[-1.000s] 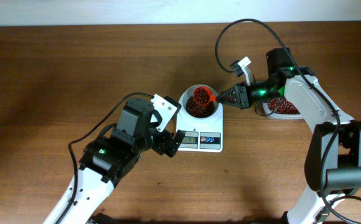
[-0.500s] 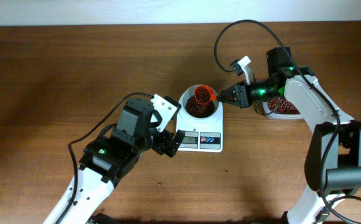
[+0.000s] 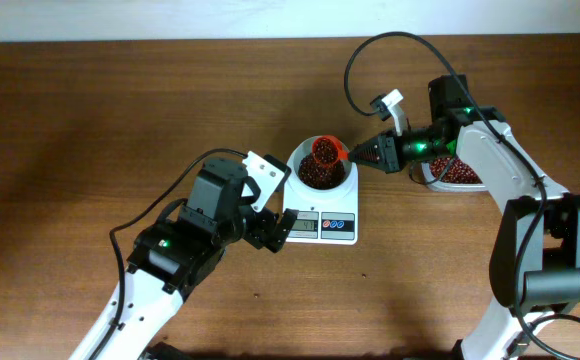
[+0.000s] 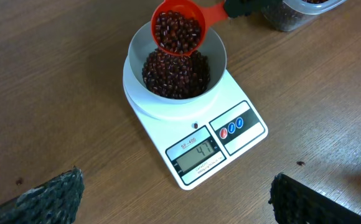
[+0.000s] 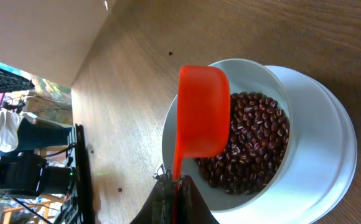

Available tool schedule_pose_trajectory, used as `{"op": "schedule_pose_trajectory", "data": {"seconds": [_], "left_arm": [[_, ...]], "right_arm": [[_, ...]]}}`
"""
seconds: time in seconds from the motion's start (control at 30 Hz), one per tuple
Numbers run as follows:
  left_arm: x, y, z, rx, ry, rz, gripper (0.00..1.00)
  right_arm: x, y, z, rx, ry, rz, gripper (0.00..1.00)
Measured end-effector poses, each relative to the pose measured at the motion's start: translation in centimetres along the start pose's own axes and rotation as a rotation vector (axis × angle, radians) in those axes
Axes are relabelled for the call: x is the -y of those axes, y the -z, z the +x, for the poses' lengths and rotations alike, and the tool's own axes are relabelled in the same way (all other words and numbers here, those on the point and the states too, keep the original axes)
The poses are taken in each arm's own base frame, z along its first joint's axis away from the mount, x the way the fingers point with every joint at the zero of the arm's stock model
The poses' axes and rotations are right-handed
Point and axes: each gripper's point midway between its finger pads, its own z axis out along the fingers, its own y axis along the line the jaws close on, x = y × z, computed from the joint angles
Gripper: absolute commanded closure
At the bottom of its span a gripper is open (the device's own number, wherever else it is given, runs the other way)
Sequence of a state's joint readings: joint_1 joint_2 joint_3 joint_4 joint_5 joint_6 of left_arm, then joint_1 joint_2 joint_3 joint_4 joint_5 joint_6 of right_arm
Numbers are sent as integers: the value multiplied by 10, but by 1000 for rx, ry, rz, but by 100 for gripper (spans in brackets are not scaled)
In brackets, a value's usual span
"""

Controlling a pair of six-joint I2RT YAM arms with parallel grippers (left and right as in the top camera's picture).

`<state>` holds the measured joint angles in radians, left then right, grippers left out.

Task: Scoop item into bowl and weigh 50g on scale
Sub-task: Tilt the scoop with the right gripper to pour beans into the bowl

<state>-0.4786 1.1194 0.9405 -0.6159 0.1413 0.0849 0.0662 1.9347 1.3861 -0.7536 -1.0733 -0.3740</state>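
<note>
The white bowl (image 3: 301,163) (image 4: 215,56) (image 5: 274,78) stands on the white scale (image 3: 320,226) (image 4: 243,134), which reads 47. Dark red-brown beans (image 3: 315,177) (image 4: 177,74) (image 5: 255,146) fill the bowl's bottom. My right gripper (image 3: 372,155) (image 5: 175,186) is shut on the handle of an orange scoop (image 3: 325,151) (image 4: 177,28) (image 5: 202,112), tilted over the bowl's right rim with beans in it. My left gripper (image 3: 275,222) (image 4: 174,199) is open and empty, just left of the scale's front part.
A clear plastic tub (image 3: 453,174) (image 4: 299,9) of beans stands right of the scale under my right arm. A loose speck lies on the wood (image 4: 300,163) near the scale's front right.
The scoop has shifted slightly right and tipped a little more over the bowl. The left arm has not moved.
</note>
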Motion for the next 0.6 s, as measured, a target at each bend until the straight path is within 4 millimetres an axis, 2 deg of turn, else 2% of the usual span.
{"op": "schedule_pose_trajectory", "data": {"seconds": [0.6], "left_arm": [[0,0,0,0,0,0,1]], "right_arm": [[9,0,-5,9,49,47,96]]}}
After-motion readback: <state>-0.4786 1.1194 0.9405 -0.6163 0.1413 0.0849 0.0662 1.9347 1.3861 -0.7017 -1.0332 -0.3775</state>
